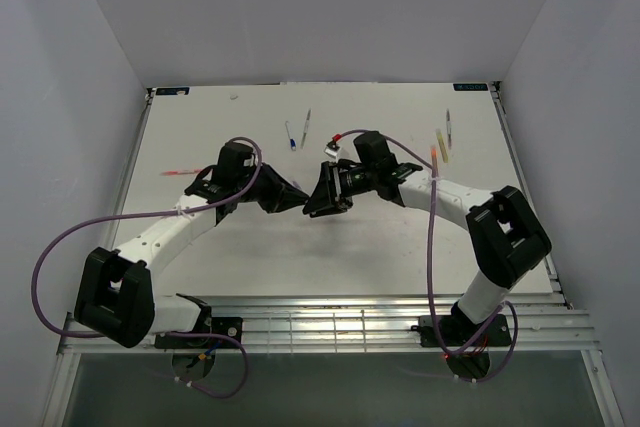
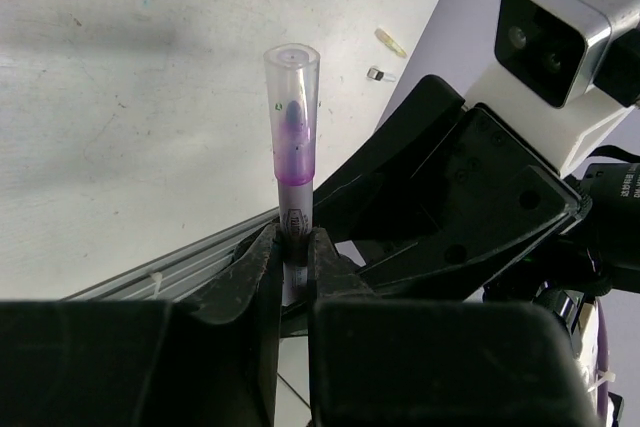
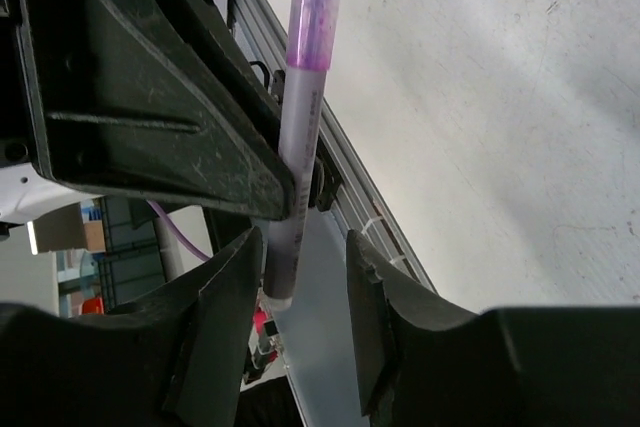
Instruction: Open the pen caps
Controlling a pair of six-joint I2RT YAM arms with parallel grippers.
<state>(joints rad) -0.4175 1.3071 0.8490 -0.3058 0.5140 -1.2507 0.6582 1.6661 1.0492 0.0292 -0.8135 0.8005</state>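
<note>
L tool (image 2: pixel 295 272) clamps purple pen (image 3: pixel 300 147) w/ cap (image 2: pixel 292 97) on; R tool (image 3: pixel 305 252) jaws part-open either side of pen.

The left claw (image 2: pixel 292 249) and right claw (image 3: pixel 305 247) meet tip to tip above the middle of the table (image 1: pixel 250 262). The left claw encloses the held pen (image 3: pixel 300 137) on both sides. The cap (image 2: pixel 291 112) sits on the end projecting ahead of that claw. The right claw straddles the same pen, just beside the left claw. Beyond both claws lie the far pens (image 1: pixel 291 135). Right of the right claw lie the side pens (image 1: pixel 441 147), and left of the left claw lies the lone pen (image 1: pixel 180 173).
</note>
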